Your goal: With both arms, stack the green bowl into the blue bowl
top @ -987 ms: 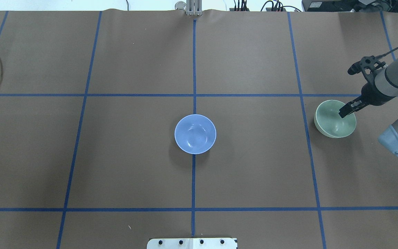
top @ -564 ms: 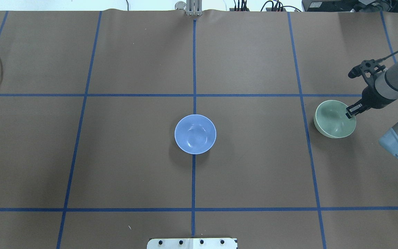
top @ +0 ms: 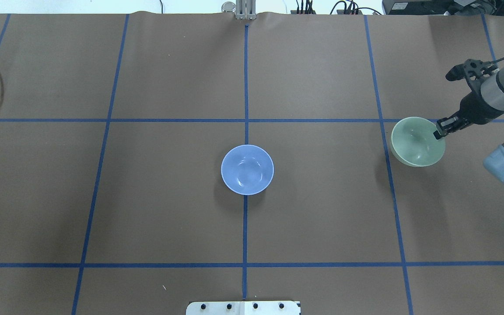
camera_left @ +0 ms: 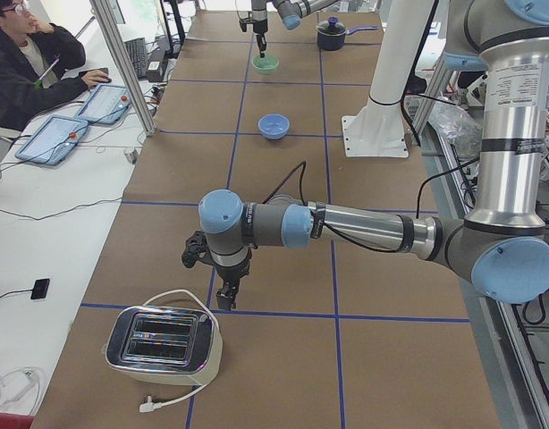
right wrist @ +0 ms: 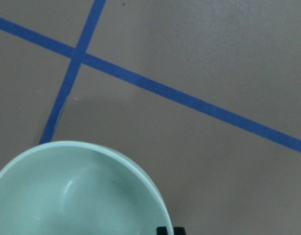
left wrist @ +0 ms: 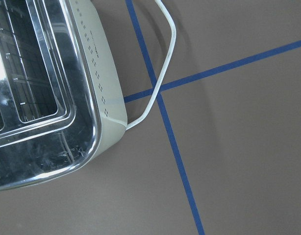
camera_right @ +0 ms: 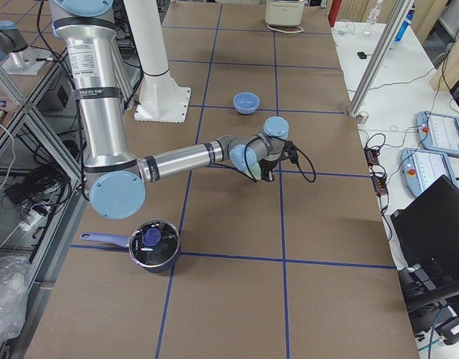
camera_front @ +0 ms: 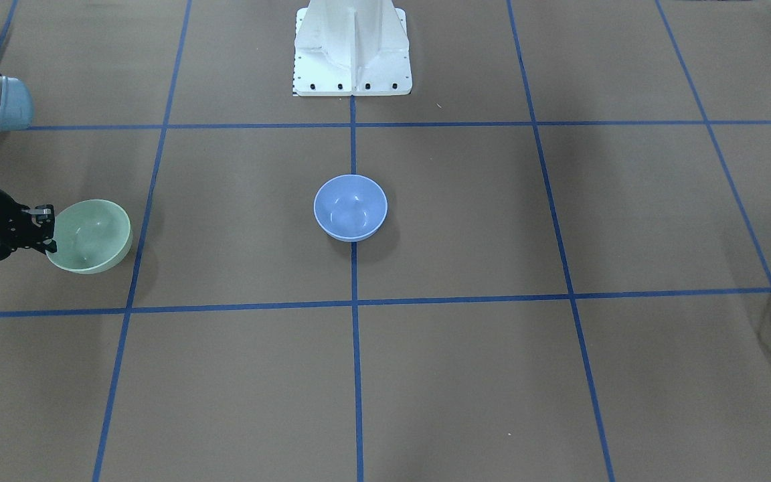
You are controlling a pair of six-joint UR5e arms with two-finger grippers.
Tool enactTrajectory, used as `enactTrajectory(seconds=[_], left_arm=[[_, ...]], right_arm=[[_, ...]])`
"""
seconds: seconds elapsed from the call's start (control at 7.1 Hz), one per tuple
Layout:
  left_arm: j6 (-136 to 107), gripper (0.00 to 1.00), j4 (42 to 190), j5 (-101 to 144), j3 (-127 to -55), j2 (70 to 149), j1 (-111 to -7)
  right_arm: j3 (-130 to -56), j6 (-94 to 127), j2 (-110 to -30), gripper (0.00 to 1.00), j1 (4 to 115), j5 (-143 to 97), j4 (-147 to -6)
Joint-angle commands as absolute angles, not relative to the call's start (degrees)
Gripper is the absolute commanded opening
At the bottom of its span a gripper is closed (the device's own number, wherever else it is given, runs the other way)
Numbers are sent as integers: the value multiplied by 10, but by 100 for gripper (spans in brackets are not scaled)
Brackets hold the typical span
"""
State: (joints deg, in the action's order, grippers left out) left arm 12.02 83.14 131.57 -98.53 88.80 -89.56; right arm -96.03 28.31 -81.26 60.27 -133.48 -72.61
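From the front we see the right gripper (camera_front: 44,231) pinching the rim of the green bowl (camera_front: 94,235), pale mint, smooth and tilted, at the view's left. It is well apart from the blue bowl (camera_front: 351,206) at centre, seemingly to carry it there. Overhead, its fingers clamp that rim. Side-on, the left gripper (camera_left: 225,293) hangs near a toaster (camera_left: 163,340); we cannot tell its fingers' spread.
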Motion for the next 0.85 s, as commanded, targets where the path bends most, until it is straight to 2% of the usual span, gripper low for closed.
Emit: enactTrajectory(seconds=[0.0, 0.28, 0.7], left_arm=[[81, 98, 840, 1317, -989, 869, -896], [81, 99, 841, 1317, -988, 868, -895], [80, 99, 840, 1317, -986, 868, -895]], right_arm=[[-1009, 482, -754, 0, 606, -1354, -730], [-1033, 652, -682, 0, 520, -1288, -738], [-1045, 761, -559, 0, 383, -1149, -886]])
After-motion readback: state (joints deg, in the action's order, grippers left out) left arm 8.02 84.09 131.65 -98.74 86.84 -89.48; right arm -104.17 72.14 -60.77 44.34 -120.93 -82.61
